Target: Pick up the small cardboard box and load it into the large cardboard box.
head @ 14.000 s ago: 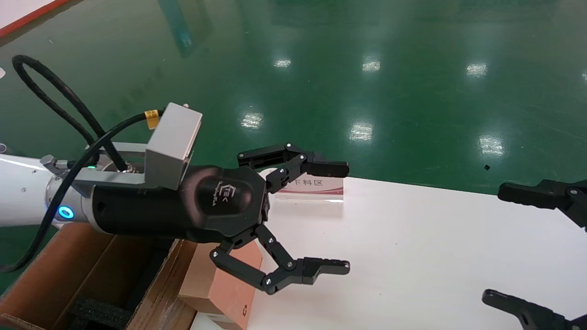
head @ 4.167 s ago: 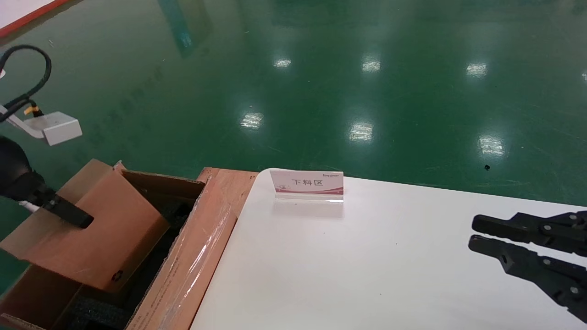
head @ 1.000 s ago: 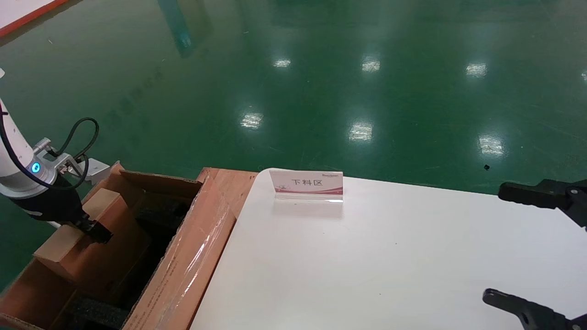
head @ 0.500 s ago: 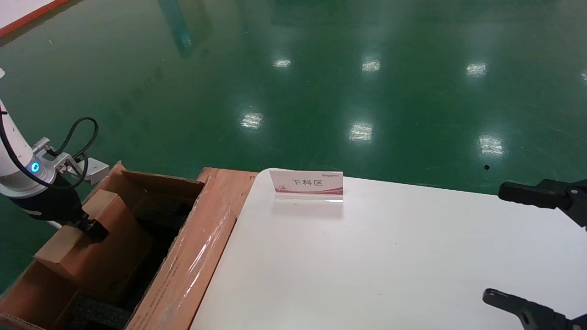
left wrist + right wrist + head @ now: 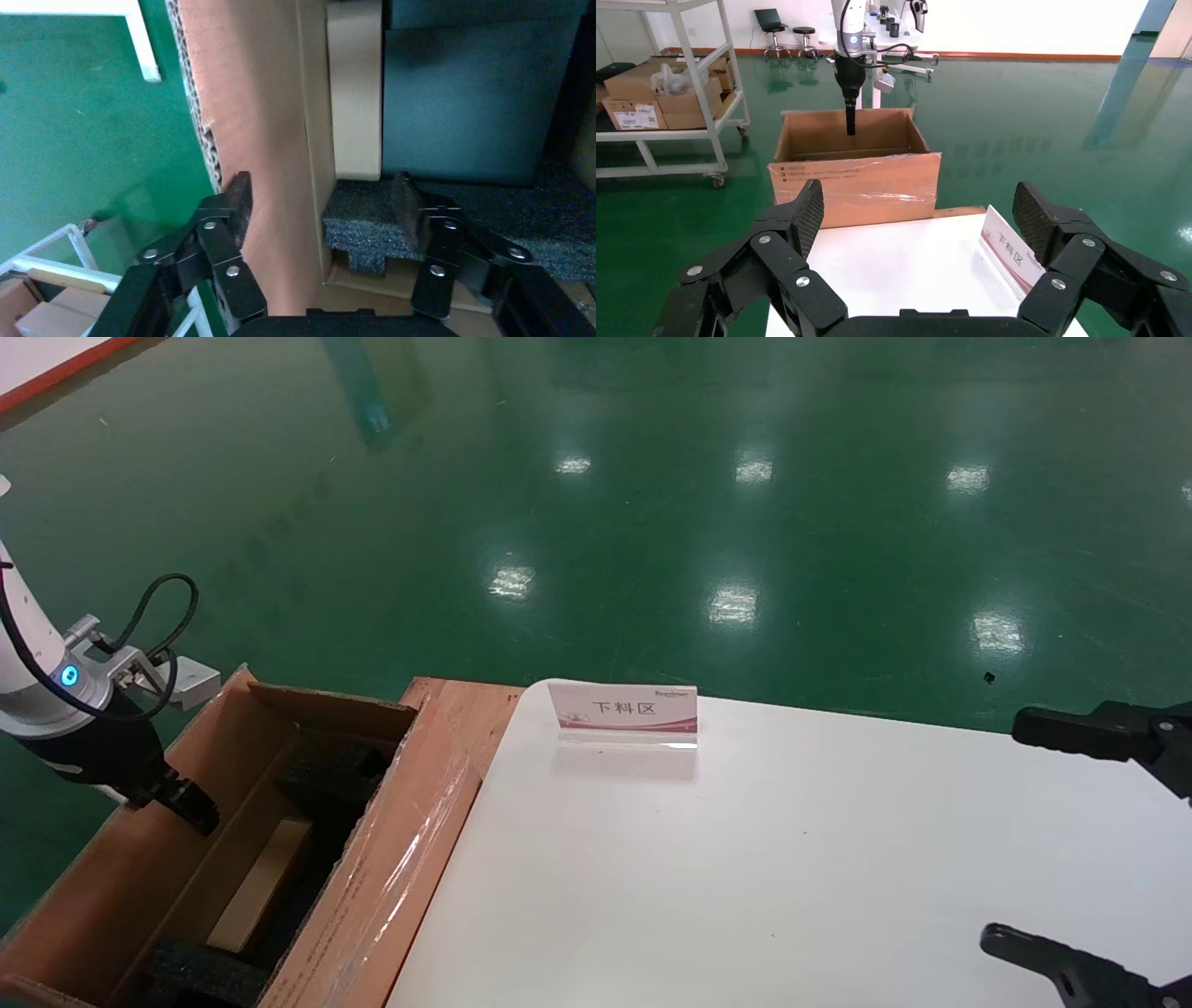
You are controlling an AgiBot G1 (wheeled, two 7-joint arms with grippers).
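The small cardboard box [image 5: 261,885] lies down inside the large cardboard box [image 5: 372,868]. The left gripper [image 5: 320,200] is just inside its wall, jaws wide and empty (wrist view only). The right gripper [image 5: 919,217] hangs open over the table [image 5: 792,859].

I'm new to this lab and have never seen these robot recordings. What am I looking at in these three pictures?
It is a two-armed robot with black pincer grippers. The head view looks down from its head at a white table bearing a small sign. The other two views come from cameras on each wrist. The left gripper is open, holding nothing, just inside the wall of the large cardboard box beside the table. The small cardboard box lies down inside it, next to black foam. The right gripper hangs open over the table, idle.
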